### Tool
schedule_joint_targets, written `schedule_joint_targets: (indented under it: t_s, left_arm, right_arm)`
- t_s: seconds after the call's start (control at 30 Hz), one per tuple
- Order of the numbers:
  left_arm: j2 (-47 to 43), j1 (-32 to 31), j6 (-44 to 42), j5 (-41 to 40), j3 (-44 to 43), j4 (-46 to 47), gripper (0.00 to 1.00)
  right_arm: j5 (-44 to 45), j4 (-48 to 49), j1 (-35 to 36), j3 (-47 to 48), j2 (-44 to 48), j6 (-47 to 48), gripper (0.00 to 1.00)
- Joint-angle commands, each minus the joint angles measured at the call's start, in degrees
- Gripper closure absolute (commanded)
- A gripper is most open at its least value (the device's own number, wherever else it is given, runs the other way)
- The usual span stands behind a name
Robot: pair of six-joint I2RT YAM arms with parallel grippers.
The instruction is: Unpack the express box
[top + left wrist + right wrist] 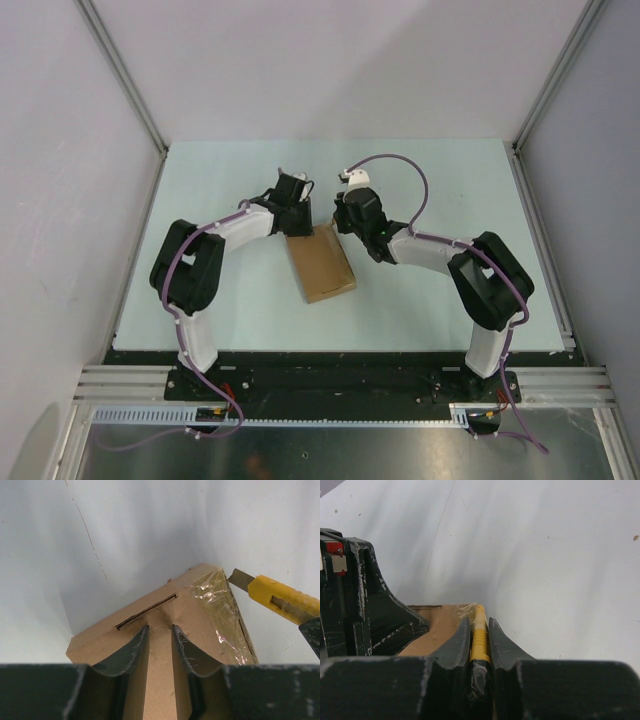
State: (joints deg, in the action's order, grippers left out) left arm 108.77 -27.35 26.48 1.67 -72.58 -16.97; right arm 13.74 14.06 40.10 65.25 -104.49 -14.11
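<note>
A pale table [420, 190] sits inside white walls [300, 60]. From above, both wrists cover the far end of the box [320, 265]. In the right wrist view the left arm's black body blocks much of the lid.

There is one box, one knife [282, 597] and two grippers.

The box lies flat at mid-table between the arms, closed, its long side running slightly skewed away from the bases. Clear tape [220, 600] wraps one far corner.

The left gripper [160, 630] is set down on the lid. Its fingers [135, 647] stand a little apart with cardboard showing between them, so it seems to press on the lid rather than pinch it, though the view is too close to be sure.

The right gripper [479, 622] is clenched on the yellow knife handle. The grey blade [241, 579] points at the taped corner, its tip just beside or touching that edge.
</note>
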Motion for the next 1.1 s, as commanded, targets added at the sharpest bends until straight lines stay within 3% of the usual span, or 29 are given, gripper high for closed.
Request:
schedule_joint_targets:
  t_s: [0.0,1.07]
  left_arm:
    - [3.29,-0.51,-0.20,0.09,2.53,-2.71,0.71]
    - [3.47,-0.51,0.24,-0.26,3.06,-2.71,0.72]
  right_arm:
    - [1.47,2.90,0.07,0.05,0.77,-0.66,1.00]
    - [3.75,3.43,1.30,0.05,4.03,0.83,1.00]
